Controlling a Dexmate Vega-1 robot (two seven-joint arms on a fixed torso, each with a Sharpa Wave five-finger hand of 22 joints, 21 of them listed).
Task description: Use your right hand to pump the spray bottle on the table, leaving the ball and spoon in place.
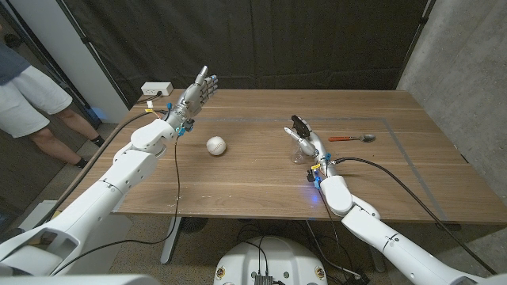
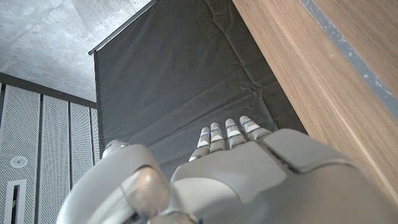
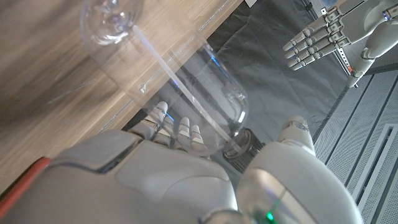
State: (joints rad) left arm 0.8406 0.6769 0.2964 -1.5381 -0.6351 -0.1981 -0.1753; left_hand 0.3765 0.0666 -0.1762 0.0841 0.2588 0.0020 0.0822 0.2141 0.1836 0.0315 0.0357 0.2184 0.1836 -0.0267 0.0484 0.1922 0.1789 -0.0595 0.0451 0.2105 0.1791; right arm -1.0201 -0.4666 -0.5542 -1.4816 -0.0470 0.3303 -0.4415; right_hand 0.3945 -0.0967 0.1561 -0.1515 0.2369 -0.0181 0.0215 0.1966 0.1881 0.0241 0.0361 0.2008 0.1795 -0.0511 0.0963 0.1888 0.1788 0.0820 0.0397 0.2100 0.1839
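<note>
Right robot hand [image 1: 305, 136]: open beside the clear bottle [image 3: 186, 81] at mid-tabletop, fingers [image 3: 177, 130] straight behind its body, thumb on the opposite side by the dark pump collar; not gripping the bottle. Whether a finger sits on the pump head cannot be told, since the hand covers it in the head view.
Left robot hand [image 1: 198, 89]: raised above the far left of the tabletop [image 1: 253, 190], fingers spread and straight, holding nothing; judged parked clear of the work.
Ball [image 1: 215, 145]: white, left of the bottle, apart from both hands.
Spoon [image 1: 352, 138]: red handle, metal bowl, right of the bottle, near but untouched.
Bottle contents: too transparent to judge; dip tube visible inside.
Person: at far left edge, cut off.
</note>
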